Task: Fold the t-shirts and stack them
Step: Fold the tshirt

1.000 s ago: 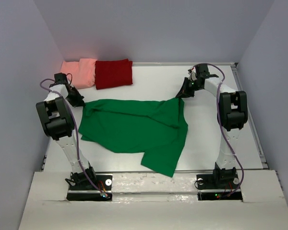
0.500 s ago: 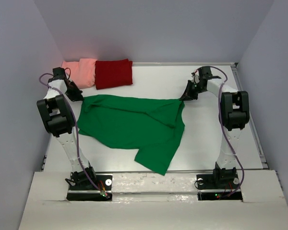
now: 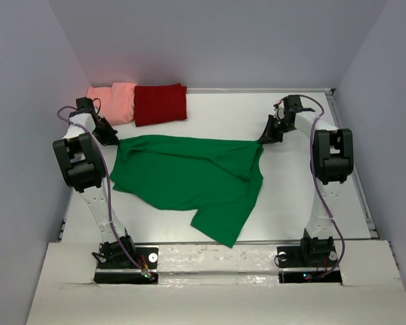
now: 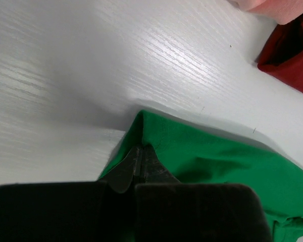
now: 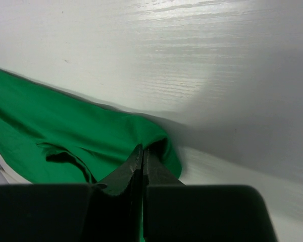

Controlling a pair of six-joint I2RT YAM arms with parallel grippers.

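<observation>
Starting nearest, the green t-shirt has had its trailing flap drawn slightly back from the near edge of the table within the last second; its body lies spread across the middle; each far corner is pinched between the closed fingers of the left gripper and right gripper, the latter of which has been carried outward, so the far hem is stretched flatter; folding is judged not yet begun; beyond, the salmon-pink t-shirt and dark red t-shirt lie folded, touching.
</observation>
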